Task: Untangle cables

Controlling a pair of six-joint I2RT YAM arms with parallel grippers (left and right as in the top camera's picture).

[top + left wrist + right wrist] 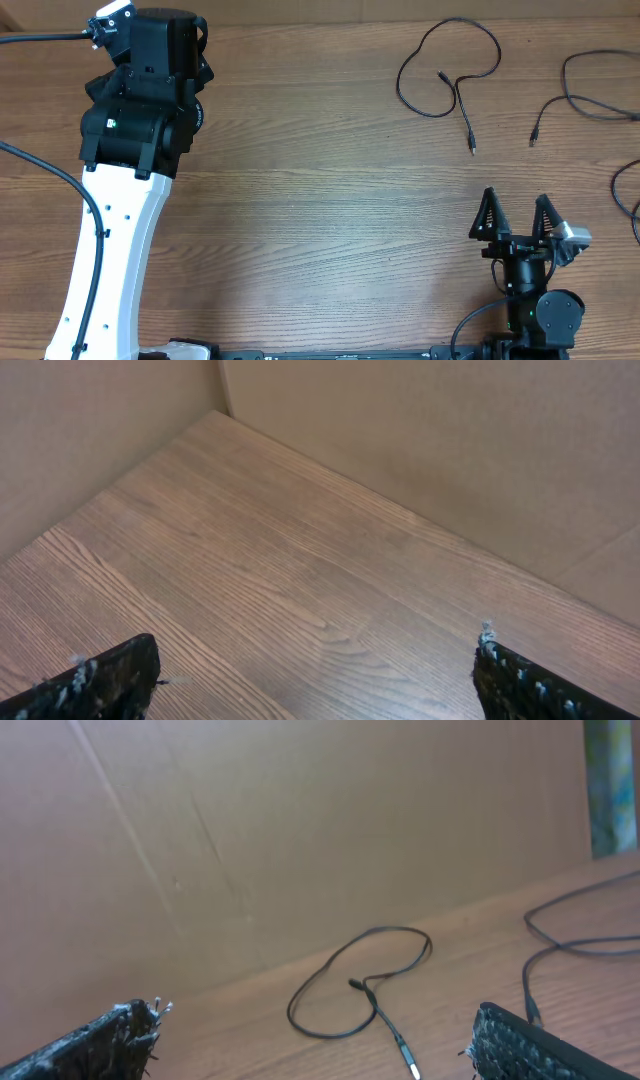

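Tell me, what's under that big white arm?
Wooden table shows beside the left arm and beneath its open tool. The strip directly below the arm is covered.

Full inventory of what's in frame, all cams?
Thin looped cable with plug ends: 1, black, far table, right of centre.
Thin cable with one visible plug end: 1, black, far right, runs off frame.
Thin cable arc: 1, black, right edge; same cable or another, cannot tell.
Wood-grain table: 1, brown, under everything.
Plain wall panels: beige, behind the table.
Left arm: 1, white and black, left side; left gripper open, empty.
Right gripper: 1, black, near right, open, empty.
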